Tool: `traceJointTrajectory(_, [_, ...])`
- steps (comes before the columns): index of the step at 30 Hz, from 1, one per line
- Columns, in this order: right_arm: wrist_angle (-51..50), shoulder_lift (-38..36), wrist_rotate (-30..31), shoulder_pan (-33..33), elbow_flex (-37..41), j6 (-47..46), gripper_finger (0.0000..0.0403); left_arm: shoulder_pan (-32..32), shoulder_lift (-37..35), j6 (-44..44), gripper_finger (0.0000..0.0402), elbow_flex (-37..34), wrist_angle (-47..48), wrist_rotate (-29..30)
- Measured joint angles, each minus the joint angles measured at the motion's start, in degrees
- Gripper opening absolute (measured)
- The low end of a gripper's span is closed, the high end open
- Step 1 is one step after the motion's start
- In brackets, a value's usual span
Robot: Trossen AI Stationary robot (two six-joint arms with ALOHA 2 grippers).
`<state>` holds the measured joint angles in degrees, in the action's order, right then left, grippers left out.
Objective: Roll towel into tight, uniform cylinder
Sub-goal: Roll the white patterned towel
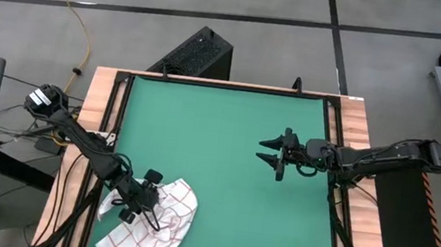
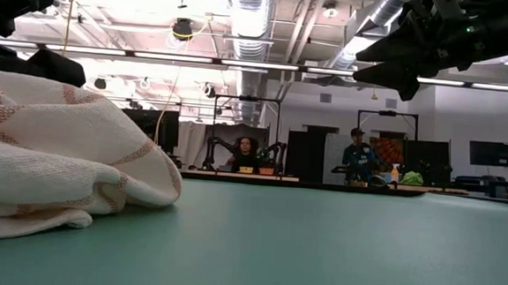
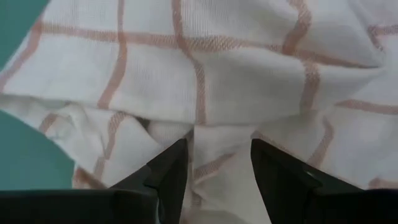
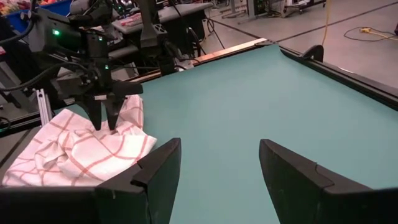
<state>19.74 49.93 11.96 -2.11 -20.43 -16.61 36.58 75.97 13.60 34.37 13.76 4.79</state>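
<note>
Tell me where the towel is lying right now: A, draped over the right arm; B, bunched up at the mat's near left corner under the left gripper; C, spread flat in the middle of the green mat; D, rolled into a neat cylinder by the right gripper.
B: the high view shows the towel crumpled at the near left corner of the green mat, with the left gripper right on it and the right gripper far off over bare mat.

Two dark fingers (image 3: 168, 177) parted over a crumpled towel (image 3: 236, 81) on green mat (image 3: 25, 155)
</note>
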Motion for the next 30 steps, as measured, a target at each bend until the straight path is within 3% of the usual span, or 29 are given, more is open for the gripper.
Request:
traceJointTrajectory(11, [0.01,0.0,0.21,0.0,0.0,0.01,0.0239,-0.63,0.17,-1.96,0.0052,-1.62,0.0,0.6])
traceJointTrajectory(23, [0.03,0.0,0.2,0.0,0.0,0.01,0.0239,-1.31,0.17,-2.95,0.0013,-1.68,0.34,-0.52])
traceJointTrajectory(30, [3.96,0.0,0.19,-0.01,0.02,0.03,0.024,-5.02,-1.18,5.04,0.0001,1.86,5.05,-2.3])
